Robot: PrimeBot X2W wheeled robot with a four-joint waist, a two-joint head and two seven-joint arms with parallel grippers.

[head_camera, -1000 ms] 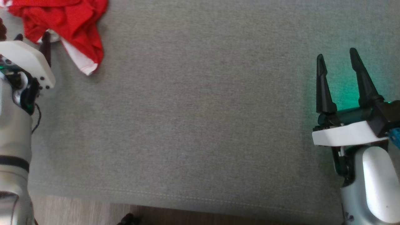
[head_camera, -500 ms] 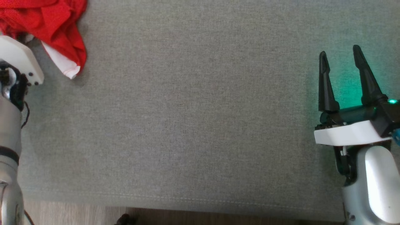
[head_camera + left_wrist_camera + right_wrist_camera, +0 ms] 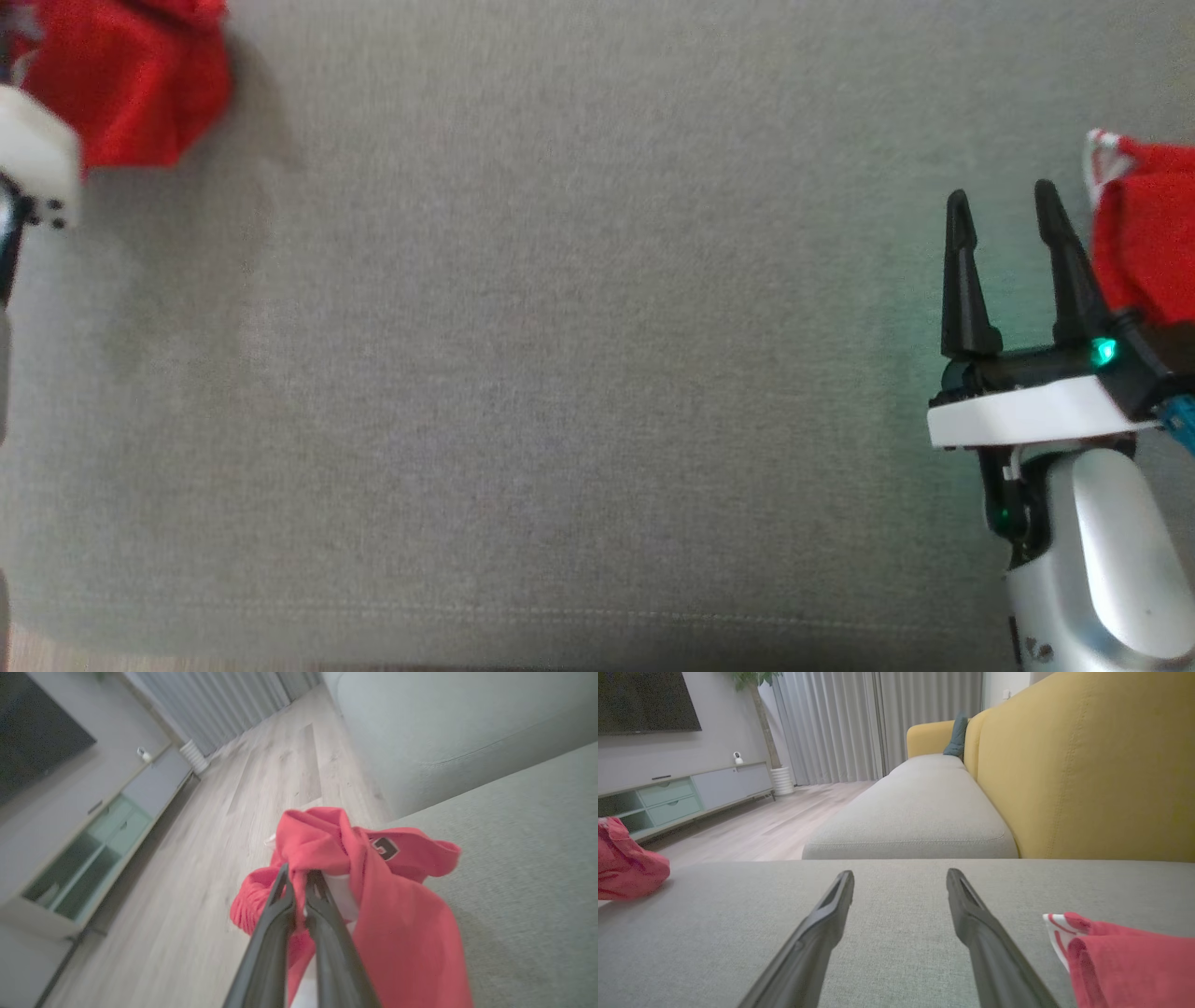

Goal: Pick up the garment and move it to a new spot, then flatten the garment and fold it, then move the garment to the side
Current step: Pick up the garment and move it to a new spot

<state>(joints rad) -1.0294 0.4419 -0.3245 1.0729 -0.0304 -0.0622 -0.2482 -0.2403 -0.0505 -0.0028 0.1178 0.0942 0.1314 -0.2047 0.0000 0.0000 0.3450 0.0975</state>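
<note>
The garment (image 3: 397,914) is a bunched red piece with white lining and a dark logo patch. My left gripper (image 3: 299,875) is shut on a fold of it, and the rest droops past the fingers over the grey sofa seat (image 3: 523,858). From the head camera the garment (image 3: 131,84) sits at the top left, just beyond my left arm's white wrist housing (image 3: 33,168). My right gripper (image 3: 1001,201) stands open at the right, low over the seat, with nothing between its fingers (image 3: 817,933). From there the garment (image 3: 626,868) shows far left.
A second red cloth with white trim (image 3: 1144,243) lies just right of my right gripper, also low right as the red cloth (image 3: 1125,956). A yellow backrest (image 3: 1087,765) rises behind the seat. Wood floor (image 3: 261,788) and a TV cabinet (image 3: 93,840) lie past the seat's edge.
My left gripper has shut on the red garment and gathered it into a raised bunch. The head camera has shifted, bringing the second red cloth into view. The right gripper stays open.
</note>
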